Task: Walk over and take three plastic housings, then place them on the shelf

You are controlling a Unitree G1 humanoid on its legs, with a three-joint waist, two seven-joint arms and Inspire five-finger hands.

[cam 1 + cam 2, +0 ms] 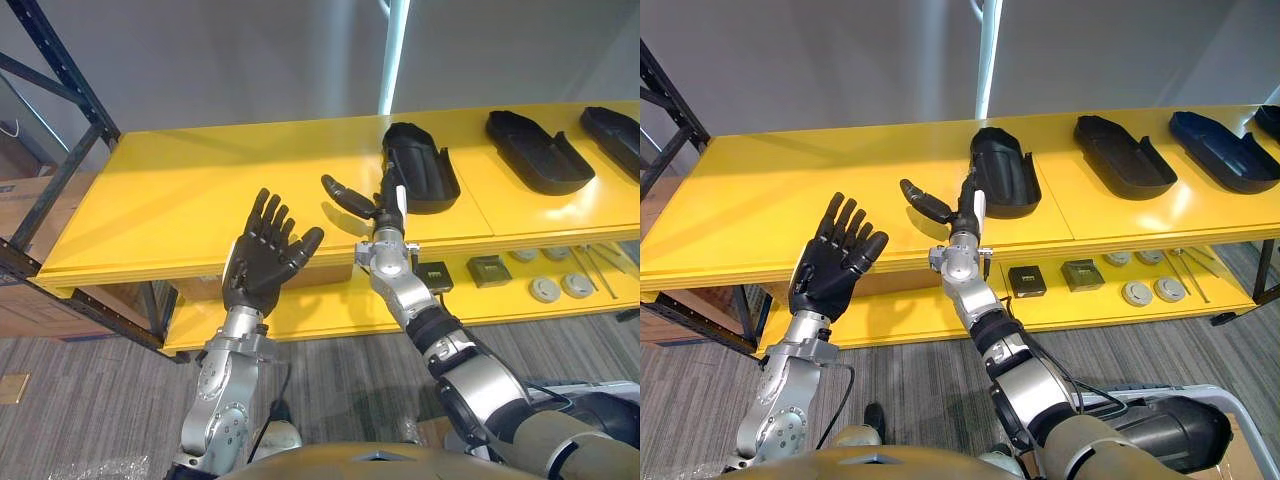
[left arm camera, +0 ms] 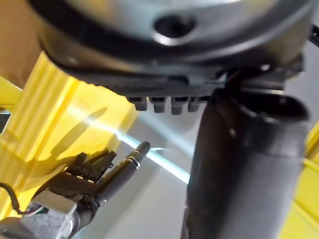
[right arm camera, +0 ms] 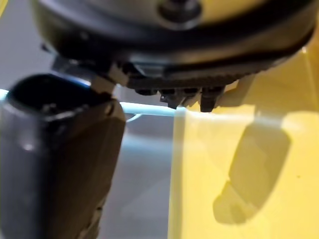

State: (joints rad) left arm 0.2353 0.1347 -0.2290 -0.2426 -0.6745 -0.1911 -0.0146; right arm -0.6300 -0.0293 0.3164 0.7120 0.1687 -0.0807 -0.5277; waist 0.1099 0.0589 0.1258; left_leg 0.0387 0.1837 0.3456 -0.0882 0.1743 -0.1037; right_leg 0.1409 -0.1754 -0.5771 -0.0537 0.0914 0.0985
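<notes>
Four black plastic housings lie on the yellow top shelf (image 1: 200, 200): the nearest housing (image 1: 422, 165) in the middle, a second housing (image 1: 537, 150) to its right, and a third and a fourth housing (image 1: 614, 135) at the far right. My right hand (image 1: 384, 212) is open, with its fingers pointing forward by the left side of the nearest housing and its thumb (image 1: 345, 194) pointing left over the shelf. My left hand (image 1: 262, 258) is open with spread fingers, raised in front of the shelf's front edge and holding nothing.
On the lower yellow shelf (image 1: 330, 310) lie dark square parts (image 1: 489, 270), grey round discs (image 1: 560, 287) and thin metal rods (image 1: 600, 262). A dark rack upright (image 1: 60, 70) and a cardboard box (image 1: 25, 300) stand at the left. A grey wall is behind.
</notes>
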